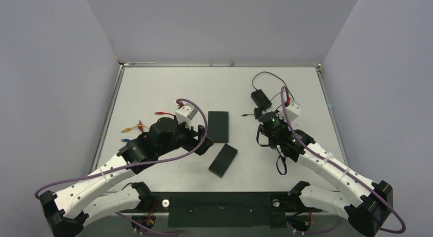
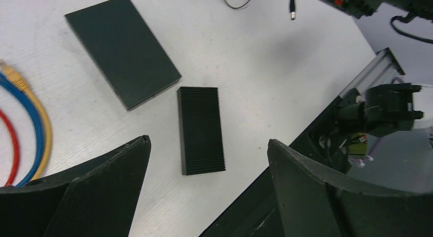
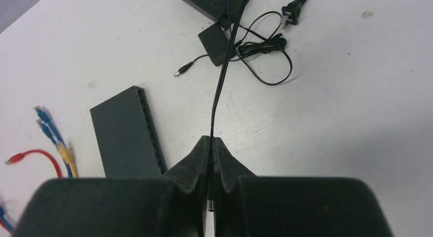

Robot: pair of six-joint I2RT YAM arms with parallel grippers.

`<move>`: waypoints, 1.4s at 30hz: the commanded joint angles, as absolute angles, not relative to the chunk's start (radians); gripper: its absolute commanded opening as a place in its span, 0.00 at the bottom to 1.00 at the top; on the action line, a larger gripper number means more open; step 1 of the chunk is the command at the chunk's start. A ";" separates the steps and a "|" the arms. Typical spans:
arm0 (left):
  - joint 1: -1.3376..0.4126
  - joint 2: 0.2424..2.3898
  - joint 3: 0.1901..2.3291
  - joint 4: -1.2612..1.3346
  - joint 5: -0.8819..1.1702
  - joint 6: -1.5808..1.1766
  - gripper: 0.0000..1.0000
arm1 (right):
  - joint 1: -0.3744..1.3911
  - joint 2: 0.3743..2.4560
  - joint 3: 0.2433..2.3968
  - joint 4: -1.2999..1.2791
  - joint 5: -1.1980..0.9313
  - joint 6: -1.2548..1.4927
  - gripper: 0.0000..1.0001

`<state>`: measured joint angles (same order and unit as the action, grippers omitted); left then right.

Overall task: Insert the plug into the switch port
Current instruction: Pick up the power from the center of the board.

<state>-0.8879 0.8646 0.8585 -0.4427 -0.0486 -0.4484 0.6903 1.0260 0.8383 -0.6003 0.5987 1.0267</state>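
My right gripper is shut on a thin black cable, and the cable's small barrel plug pokes out behind the fingertips. The cable runs up to a black adapter. Left of that gripper lies the flat black switch, with a row of ports along its right edge. In the top view the switch sits mid-table, between my left gripper and my right gripper. The left gripper hangs open and empty above the table, just short of a ribbed black box.
The ribbed box lies near the front edge. A second adapter with its own barrel plug and a mains plug lie at the back right. Red, yellow and blue network cables lie at the left.
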 commanded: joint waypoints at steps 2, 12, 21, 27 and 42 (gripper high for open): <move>-0.884 0.901 0.834 -0.236 0.155 -0.495 0.84 | 0.770 0.991 0.875 -0.596 0.632 1.093 0.00; -0.885 0.950 0.737 0.040 0.306 -0.595 0.87 | 0.867 0.917 0.840 -0.548 0.611 1.152 0.00; -0.888 1.048 0.678 0.289 0.413 -0.713 0.86 | 0.913 0.909 0.834 -0.492 0.598 1.157 0.00; -0.890 1.101 0.672 0.368 0.447 -0.758 0.81 | 0.945 0.930 0.844 -0.441 0.576 1.146 0.00; -0.890 1.230 0.674 0.510 0.474 -0.838 0.66 | 1.021 0.934 0.851 -0.342 0.540 1.101 0.00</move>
<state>-0.8883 1.2167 0.6659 0.3962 0.4545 -0.8082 1.0046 0.9474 0.8345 -0.4149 0.5415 1.1252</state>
